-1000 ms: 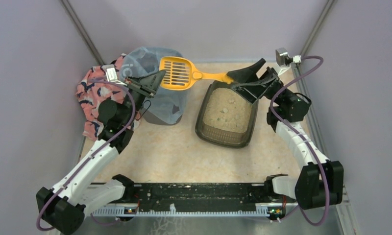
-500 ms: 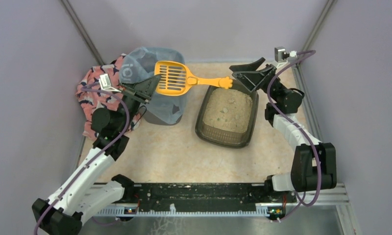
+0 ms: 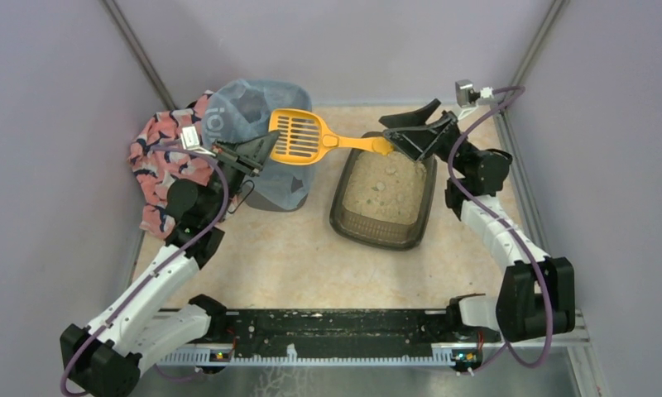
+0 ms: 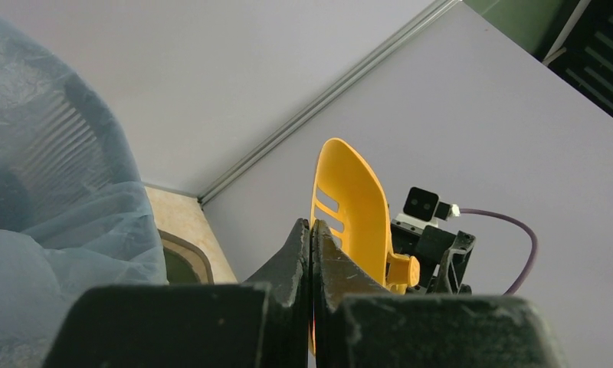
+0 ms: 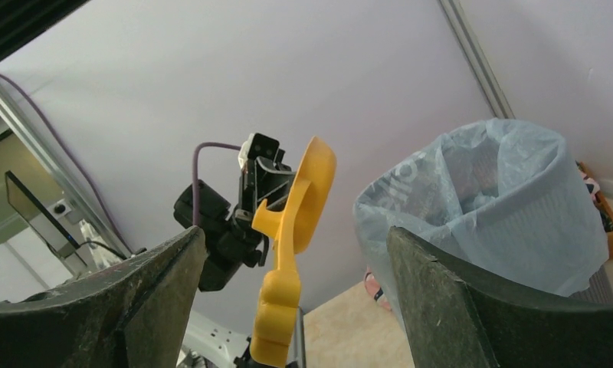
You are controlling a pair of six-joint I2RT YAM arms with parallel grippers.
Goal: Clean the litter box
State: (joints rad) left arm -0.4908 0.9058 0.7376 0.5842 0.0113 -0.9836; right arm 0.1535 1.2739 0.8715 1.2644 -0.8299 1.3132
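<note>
Your left gripper (image 3: 270, 141) pinches the stiff, light scoop (image 3: 299, 136) by its rim while your right gripper (image 3: 394, 134) sits spread at the handle end, so grab there, since the litter box (image 3: 344, 217) toward the far edge probably slides easily.

Two matching robot arms. The left arm (image 3: 158, 277) and the right arm (image 3: 497, 236) each have smooth white shells on the long links and chunky, rounded black housings at the joints. A thin purple cable (image 4: 510, 224) loops loosely along each arm to a small silver-grey box camera (image 3: 464, 88) with a dark lens at the wrist. The left gripper (image 4: 311, 226) and the right gripper (image 5: 293, 234) each have two matte black, wedge-shaped fingers, rough-surfaced and flecked with pale dust.
</note>
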